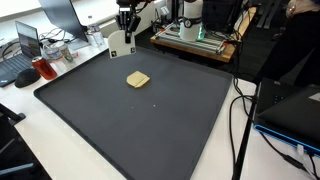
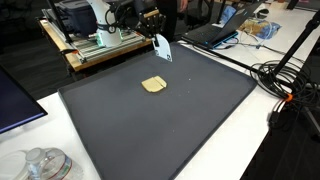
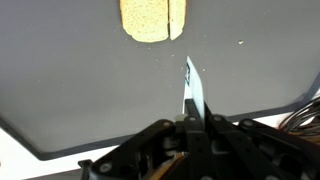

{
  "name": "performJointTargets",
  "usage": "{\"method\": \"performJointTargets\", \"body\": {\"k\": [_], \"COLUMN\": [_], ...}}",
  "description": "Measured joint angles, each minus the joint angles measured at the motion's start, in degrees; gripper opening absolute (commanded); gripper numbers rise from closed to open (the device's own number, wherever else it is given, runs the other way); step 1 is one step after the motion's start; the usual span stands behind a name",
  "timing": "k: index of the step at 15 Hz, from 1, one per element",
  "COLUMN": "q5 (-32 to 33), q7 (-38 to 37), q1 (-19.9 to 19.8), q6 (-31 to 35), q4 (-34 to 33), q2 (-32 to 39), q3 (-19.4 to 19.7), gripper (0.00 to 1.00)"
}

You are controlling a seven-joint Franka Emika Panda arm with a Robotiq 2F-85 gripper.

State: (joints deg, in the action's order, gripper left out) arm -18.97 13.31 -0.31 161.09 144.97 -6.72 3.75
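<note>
the end effector (image 3: 192,122) is clamped on a white card (image 3: 191,85), which stands upright and shows edge-on in the wrist view. the card is at the far edge of the black mat (image 1: 150,125) on the desk (image 1: 45,135). a slice of bread cut in two (image 1: 138,79) lies flat mid-mat, well apart from the card.

Wrist view, top edge: tan slab (image 3: 150,18) cut off, its far part unseen | centre: white card (image 3: 192,88) edge-on to me, face hidden | bottom: my gripper (image 3: 193,122) dark, blurred, pads indistinct.
</note>
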Motion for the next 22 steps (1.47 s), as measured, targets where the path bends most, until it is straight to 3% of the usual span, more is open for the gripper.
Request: {"method": "performJointTargets", "body": {"k": [3, 7, 9, 16, 22], "q5": [-5.5, -5.5, -2.6, 14.1, 21.0], "q7": [3.7, 1.1, -4.6, -31.5, -42.8], "q1": [0.0, -1.1, -2.4, -4.3, -4.3], "q6": [-1.9, -10.1, -13.3, -13.7, -13.4], "q4": [0.9, 0.6, 0.1, 0.5, 0.6], "q2": [-1.5, -2.4, -2.4, -1.5, -0.2], "q3": [1.5, 3.9, 3.9, -0.4, -4.1], "gripper": [0.01, 0.01, 0.01, 0.01, 0.04]}}
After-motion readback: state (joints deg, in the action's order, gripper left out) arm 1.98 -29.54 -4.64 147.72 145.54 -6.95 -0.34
